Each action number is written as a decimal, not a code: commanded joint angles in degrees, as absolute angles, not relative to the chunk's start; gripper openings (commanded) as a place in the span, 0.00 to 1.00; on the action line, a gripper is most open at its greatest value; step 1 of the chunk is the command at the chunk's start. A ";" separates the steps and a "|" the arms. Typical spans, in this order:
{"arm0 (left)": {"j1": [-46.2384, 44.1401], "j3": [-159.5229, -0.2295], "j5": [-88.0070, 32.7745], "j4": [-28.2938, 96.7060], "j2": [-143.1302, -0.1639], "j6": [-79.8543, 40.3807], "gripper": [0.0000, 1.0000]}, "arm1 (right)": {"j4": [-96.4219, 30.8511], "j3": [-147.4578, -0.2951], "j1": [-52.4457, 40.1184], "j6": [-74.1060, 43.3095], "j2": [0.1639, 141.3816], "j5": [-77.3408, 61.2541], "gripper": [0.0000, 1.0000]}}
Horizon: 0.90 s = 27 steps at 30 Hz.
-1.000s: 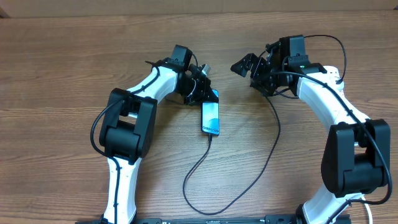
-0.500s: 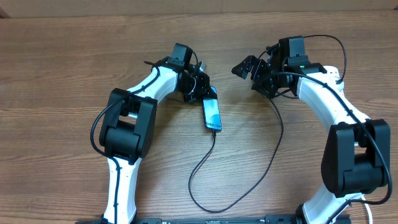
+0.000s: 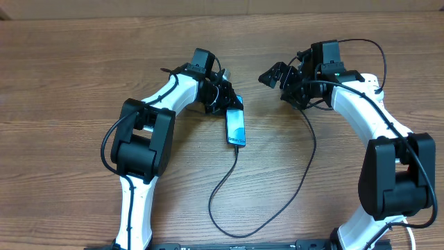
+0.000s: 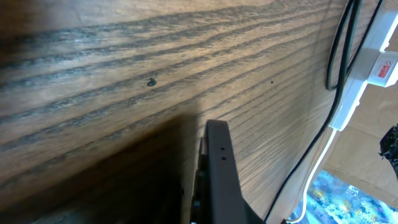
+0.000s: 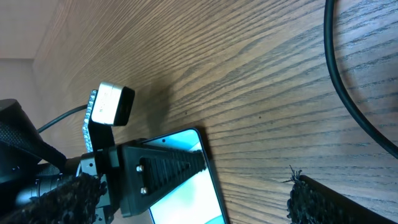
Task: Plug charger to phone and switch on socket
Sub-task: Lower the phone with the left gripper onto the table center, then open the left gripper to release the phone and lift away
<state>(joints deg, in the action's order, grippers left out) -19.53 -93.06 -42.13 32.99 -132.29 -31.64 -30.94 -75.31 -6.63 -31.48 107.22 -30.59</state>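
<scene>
The phone [image 3: 236,128] lies flat on the table with its blue screen up; its lit screen [image 5: 186,199] also shows in the right wrist view. The thin black charger cable [image 3: 229,182] runs from the phone's near end, loops down and climbs right toward my right arm. My left gripper [image 3: 231,101] sits at the phone's far end; one dark finger [image 4: 219,168] shows, and how the jaws stand is unclear. My right gripper [image 3: 276,76] hangs open to the right of the phone, with nothing between its fingers [image 5: 168,171]. The white socket [image 4: 376,62] with a red-marked switch shows best in the left wrist view.
A white cord [image 4: 320,165] leads from the socket along the table edge, beside a black cable [image 4: 339,50]. The charger's loop [image 3: 277,208] lies across the wood between the two arm bases. A black cable [image 5: 348,93] crosses the right wrist view.
The phone has shifted slightly right and straightened on the table, and the cable loop moved with it. Both arms have hardly moved.
</scene>
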 commanded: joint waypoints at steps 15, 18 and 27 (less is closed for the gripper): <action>-19.90 -93.86 -41.74 34.26 -132.70 -32.36 0.19 | -30.81 -76.66 -6.46 -30.98 106.74 -30.00 1.00; -19.92 -93.86 -41.52 34.30 -132.70 -32.36 0.25 | -30.81 -76.66 -6.46 -30.98 106.74 -30.00 1.00; -19.90 -93.86 -41.32 34.68 -132.70 -32.34 0.30 | -30.83 -76.66 -6.46 -30.98 106.74 -30.00 1.00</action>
<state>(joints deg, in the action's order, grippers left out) -19.53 -93.34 -42.83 34.20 -132.27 -31.64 -30.98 -75.31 -6.61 -31.46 107.22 -30.59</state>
